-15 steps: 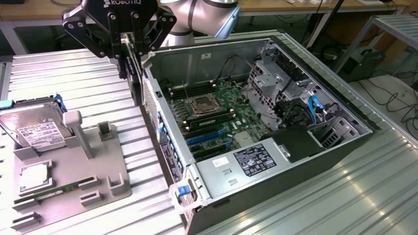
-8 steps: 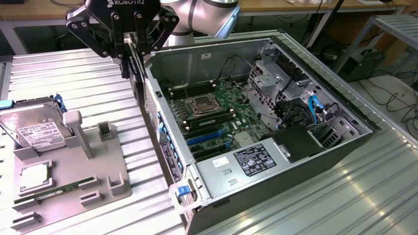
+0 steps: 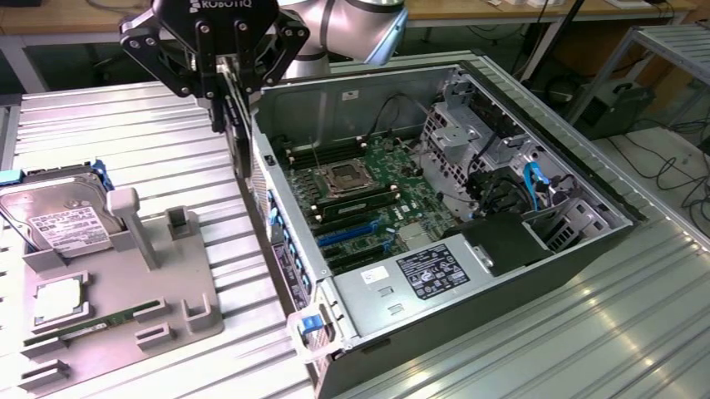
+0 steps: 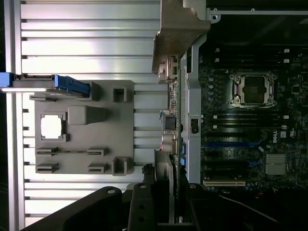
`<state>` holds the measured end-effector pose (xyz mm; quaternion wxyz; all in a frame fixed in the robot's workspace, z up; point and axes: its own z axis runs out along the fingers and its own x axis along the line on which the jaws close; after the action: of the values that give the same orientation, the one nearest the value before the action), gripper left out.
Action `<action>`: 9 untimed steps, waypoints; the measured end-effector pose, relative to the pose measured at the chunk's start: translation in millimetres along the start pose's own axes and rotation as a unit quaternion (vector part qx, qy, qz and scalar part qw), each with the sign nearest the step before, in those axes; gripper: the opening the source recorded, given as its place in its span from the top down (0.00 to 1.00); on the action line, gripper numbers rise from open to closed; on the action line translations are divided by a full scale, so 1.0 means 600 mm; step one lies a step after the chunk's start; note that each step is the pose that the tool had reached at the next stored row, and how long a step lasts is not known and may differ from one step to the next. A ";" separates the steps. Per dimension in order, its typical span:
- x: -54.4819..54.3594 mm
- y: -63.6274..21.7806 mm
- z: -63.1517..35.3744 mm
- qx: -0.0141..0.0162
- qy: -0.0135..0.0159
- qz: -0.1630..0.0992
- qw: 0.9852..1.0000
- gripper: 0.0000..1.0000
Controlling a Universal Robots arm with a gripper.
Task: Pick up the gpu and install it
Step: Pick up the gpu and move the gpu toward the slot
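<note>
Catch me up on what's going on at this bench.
The robot arm's hand is clamped on the gpu, holding it on edge over the rim of the open computer case, beside the motherboard. The card is not in a slot yet. A hard drive and memory stick sit in the gray holder.

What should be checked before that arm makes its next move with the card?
1. Hold: gripper shut on gpu, ok.
2. Lift: gpu clear of grey tray, ok.
3. Access: computer case open, motherboard exposed, ok.
4. Target: blue slots look empty, ok.
5. Position: gpu hangs at the case's wall on the exterior view's left, not over the slots, not ok.
</note>
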<state>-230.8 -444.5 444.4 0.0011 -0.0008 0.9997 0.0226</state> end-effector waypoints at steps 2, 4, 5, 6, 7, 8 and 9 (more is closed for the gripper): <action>-0.002 0.000 0.000 0.000 0.000 0.000 1.000 0.73; -0.004 0.000 0.000 0.000 0.000 0.000 1.000 0.73; -0.005 0.000 0.000 0.000 0.000 0.000 1.000 0.73; -0.005 0.000 0.000 0.000 0.000 0.000 1.000 0.73; -0.006 0.000 0.000 0.000 0.000 0.000 1.000 0.73; -0.007 0.000 0.000 0.000 0.000 0.000 1.000 0.73; -0.008 0.000 0.000 0.000 0.000 0.000 1.000 0.73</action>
<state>-225.8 -444.5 444.3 0.0011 -0.0008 0.9997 0.0226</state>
